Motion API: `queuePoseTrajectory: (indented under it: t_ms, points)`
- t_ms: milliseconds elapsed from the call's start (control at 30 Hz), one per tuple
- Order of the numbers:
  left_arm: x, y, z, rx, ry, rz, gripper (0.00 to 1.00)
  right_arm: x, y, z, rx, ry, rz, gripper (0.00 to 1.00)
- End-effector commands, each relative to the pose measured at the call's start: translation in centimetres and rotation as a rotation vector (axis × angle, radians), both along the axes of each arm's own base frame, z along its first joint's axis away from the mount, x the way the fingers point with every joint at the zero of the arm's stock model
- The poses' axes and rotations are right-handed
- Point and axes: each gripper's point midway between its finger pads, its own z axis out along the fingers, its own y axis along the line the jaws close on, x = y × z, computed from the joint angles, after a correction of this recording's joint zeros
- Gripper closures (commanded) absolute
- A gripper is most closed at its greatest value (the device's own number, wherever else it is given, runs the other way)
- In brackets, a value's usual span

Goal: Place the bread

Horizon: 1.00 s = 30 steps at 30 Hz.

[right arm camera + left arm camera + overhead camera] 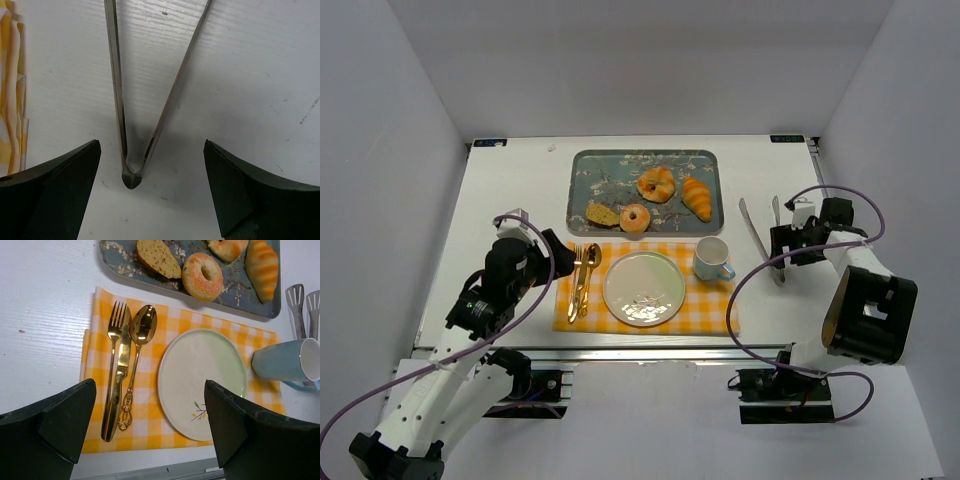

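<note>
Bread slice (603,214) sits at the near-left corner of the tray (595,178), by the far edge of the surface (510,190), next to a bagel (635,218). Left jaws open above the placemat (710,312). Right jaws open, straddling the hinge of the tongs (116,75) near the right edge.

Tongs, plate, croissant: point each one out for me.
tongs (131,176), right wrist view, on the hinge bend.
plate (200,375), left wrist view, on its bare centre.
croissant (697,197), top external view, on its middle.
</note>
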Motion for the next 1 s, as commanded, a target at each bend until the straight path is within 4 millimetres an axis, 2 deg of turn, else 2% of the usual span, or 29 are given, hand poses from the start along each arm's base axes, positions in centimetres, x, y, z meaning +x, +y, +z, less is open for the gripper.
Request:
queuePoseTrajectory:
  t_ms: [0, 67, 100, 300, 467, 567, 667, 700, 733, 800, 833, 867, 900, 933, 967]
  points:
    - [0.5, -0.1, 0.1, -0.002, -0.013, 0.002, 0.02, 1.3, 1.3, -0.6, 0.031, -0.028, 0.056, 0.12]
    - [0.5, -0.2, -0.2, -0.003, -0.006, -0.001, 0.02, 1.9, 1.8, -0.6, 0.025, -0.037, 0.067, 0.12]
    - [0.5, -0.2, -0.2, -0.005, -0.005, -0.002, 0.02, 2.1, 2.3, -1.5, 0.016, -0.013, 0.074, 0.12]
    - [0.3, -0.2, -0.6, -0.004, 0.005, 0.001, 0.02, 5.0, 2.8, -2.6, -0.021, -0.031, 0.031, 0.17]
    - [0.2, 0.0, -0.6, -0.001, 0.009, 0.007, 0.02, 6.4, 2.7, -3.3, -0.056, -0.02, -0.001, 0.24]
    - [0.2, 0.1, -0.6, -0.004, 0.009, 0.014, 0.02, 6.9, 2.7, -3.4, -0.053, -0.034, -0.006, 0.34]
    - [0.2, 0.1, -0.6, -0.009, 0.01, 0.018, 0.02, 6.9, 3.0, -3.6, -0.041, -0.026, 0.014, 0.55]
    - [0.2, 0.0, -0.6, -0.011, 0.011, 0.017, 0.02, 6.9, 3.1, -3.5, -0.036, -0.027, 0.018, 0.69]
    - [0.2, 0.1, -0.5, -0.011, 0.009, 0.019, 0.02, 6.8, 3.2, -3.5, -0.033, -0.024, 0.025, 0.76]
    - [0.2, 0.0, -0.4, -0.011, 0.007, 0.019, 0.02, 7.1, 3.6, -2.2, -0.018, -0.061, 0.043, 0.87]
    - [0.3, 0.1, -0.2, -0.012, 0.003, 0.021, 0.02, 7.3, 3.7, -1.3, -0.012, -0.087, 0.05, 0.9]
    - [0.3, 0.1, -0.2, -0.011, 0.004, 0.021, 0.02, 7.8, 4.0, 0.7, -0.007, -0.145, 0.068, 0.92]
    - [0.3, 0.1, -0.2, -0.01, 0.004, 0.021, 0.02, 8.1, 4.4, 1.9, 0.0, -0.18, 0.086, 0.93]
    - [0.4, 0.1, 0.0, -0.009, 0.0, 0.021, 0.02, 8.8, 5.1, 4.5, 0.007, -0.239, 0.12, 0.94]
    - [0.4, 0.0, 0.0, -0.01, 0.001, 0.02, 0.02, 9.1, 5.5, 5.9, 0.009, -0.265, 0.14, 0.94]
